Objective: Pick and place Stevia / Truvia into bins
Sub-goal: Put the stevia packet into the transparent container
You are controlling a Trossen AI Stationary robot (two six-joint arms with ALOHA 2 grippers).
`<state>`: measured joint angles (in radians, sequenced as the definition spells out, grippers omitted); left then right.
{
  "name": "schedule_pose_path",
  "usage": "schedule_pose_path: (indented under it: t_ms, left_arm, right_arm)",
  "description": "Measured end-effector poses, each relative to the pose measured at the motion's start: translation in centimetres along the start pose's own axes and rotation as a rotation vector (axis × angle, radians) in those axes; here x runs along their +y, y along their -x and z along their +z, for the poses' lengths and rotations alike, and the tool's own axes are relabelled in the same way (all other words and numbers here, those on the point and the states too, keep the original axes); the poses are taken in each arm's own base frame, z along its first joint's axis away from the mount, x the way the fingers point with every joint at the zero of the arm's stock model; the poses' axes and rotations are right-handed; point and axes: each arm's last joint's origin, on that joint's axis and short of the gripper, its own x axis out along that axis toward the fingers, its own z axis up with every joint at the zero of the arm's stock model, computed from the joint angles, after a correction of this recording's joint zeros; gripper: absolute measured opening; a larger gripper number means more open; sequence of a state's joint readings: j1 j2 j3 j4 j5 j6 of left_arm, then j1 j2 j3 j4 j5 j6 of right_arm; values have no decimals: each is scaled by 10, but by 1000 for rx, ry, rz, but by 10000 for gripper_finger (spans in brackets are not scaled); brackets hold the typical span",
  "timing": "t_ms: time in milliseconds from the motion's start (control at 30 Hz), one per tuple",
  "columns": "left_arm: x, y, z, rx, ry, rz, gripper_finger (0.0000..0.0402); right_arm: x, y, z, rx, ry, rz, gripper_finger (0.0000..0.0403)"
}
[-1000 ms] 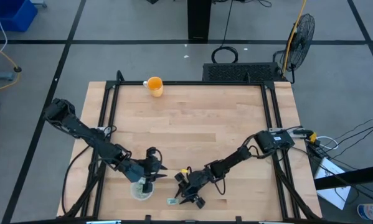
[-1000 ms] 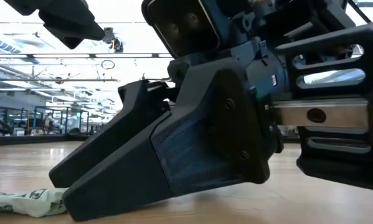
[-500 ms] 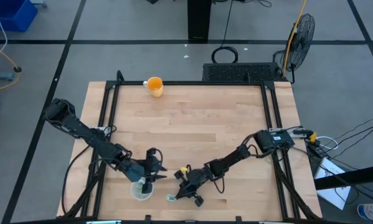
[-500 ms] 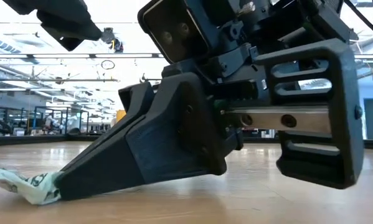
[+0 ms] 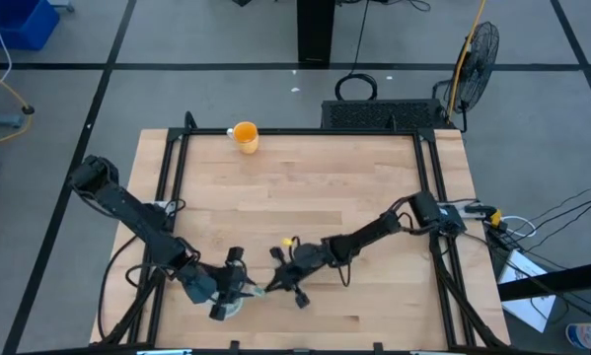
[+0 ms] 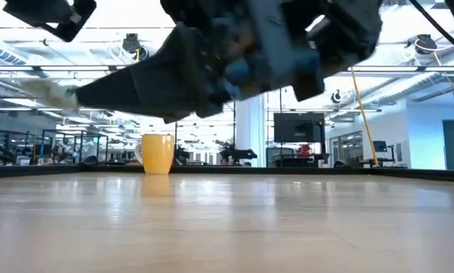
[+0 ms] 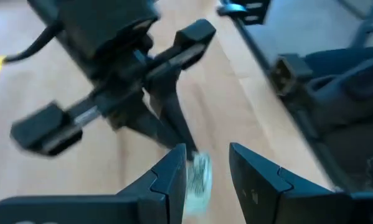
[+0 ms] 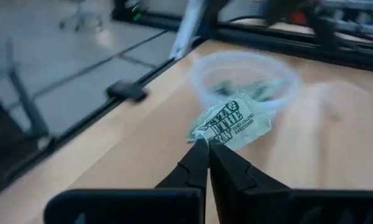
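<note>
Right gripper [image 8: 206, 149]: fingers pinched on a Stevia sachet [image 8: 233, 126] — held above the table, just beside the clear cup [image 8: 245, 84].
Cup: holds more sachets.
Left gripper [image 7: 208, 165]: fingers apart — near the cup.

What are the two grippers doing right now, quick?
Left gripper: open, empty, beside the cup.
Right gripper: closed on a sachet, to the right of the cup.
</note>
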<state>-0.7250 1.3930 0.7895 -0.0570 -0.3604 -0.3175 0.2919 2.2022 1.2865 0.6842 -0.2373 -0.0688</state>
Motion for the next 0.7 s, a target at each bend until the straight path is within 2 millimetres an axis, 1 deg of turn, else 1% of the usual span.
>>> schedule_pose_path:
  t_ms: [167, 267, 367, 433, 567, 633, 700]
  left_arm:
    - [-1, 2, 0, -35, -74, 111, 127]
    - [2, 1, -2, -9, -88, 132, 127]
    - [7, 0, -5, 25, -98, 157, 132]
    - [9, 0, -6, 42, -107, 163, 144]
    - [16, -1, -10, 95, -118, 199, 181]
    - [19, -1, -10, 100, -139, 238, 199]
    - [20, -1, -10, 94, -172, 260, 213]
  right_arm:
    - [-22, 9, 4, 1, -160, -48, 1]
    - [-30, 14, 8, 6, -198, -64, 1]
    - [-35, 19, 17, -21, -201, -60, 1]
    - [-36, 23, 24, -37, -198, -29, 1]
    - [-40, 33, 42, -74, -191, 7, 1]
    - [-41, 37, 45, -58, -220, 4, 1]
    - [-42, 38, 42, -26, -252, 0, 1]
